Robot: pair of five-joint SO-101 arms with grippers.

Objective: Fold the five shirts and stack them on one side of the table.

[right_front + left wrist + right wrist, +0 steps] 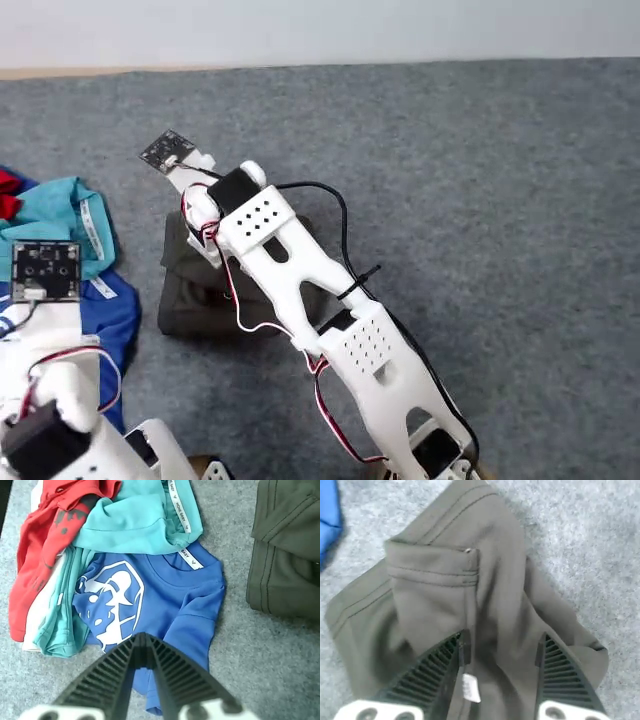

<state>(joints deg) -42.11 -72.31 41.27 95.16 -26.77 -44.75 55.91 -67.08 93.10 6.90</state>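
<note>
A partly folded olive shirt lies on the grey table; my right arm stretches over it from the near edge. My right gripper hangs open just above its creased cloth, one finger to each side of a fold, holding nothing. At the table's left edge lies a pile: a blue shirt with a white print, a teal shirt overlapping it, a red shirt, and a white edge under them. My left gripper is shut and empty above the blue shirt's lower part.
The grey felt table top stretches bare to the right and far side. The pale far wall borders it. The olive shirt's edge lies a short gap away from the blue shirt.
</note>
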